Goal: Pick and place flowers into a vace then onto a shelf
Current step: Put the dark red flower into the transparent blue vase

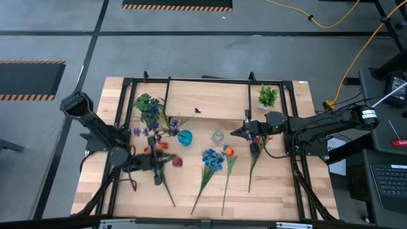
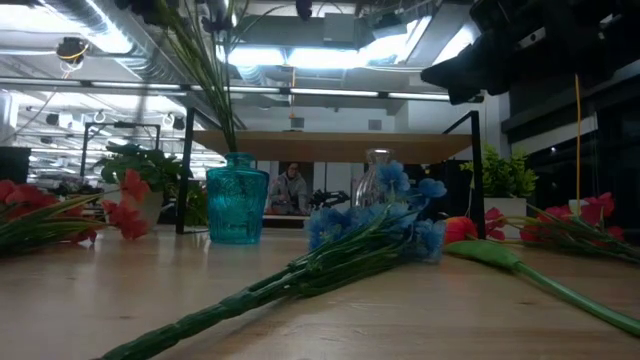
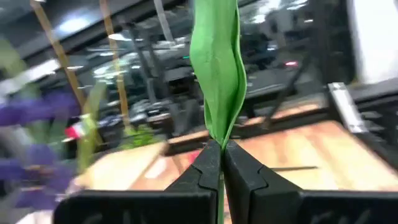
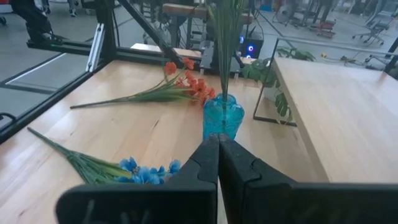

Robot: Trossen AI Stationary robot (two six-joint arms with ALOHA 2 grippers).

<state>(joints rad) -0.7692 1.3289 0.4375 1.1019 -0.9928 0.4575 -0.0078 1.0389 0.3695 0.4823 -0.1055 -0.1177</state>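
Step in hand: loading the blue vase (image 1: 185,137). Left pincer (image 3: 221,163) clamped on a green stem (image 3: 219,74); vase just beyond it. Right pincer (image 4: 218,163) closed, empty, facing the vase. Blue flowers (image 1: 213,159) loose on table (image 1: 273,191). Next, probably: stem tip over vase mouth.

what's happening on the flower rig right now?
Two-arm flower task, partway through. The left claw is shut on a green stem, apparently a single dark pink-red flower. A purple spray already stands in the blue vase. The right claw is shut, seemingly empty, hovering by the clear vase in front of the shelf. A blue spray, an orange bud and two red sprays lie on the table. Nothing is on the shelf.
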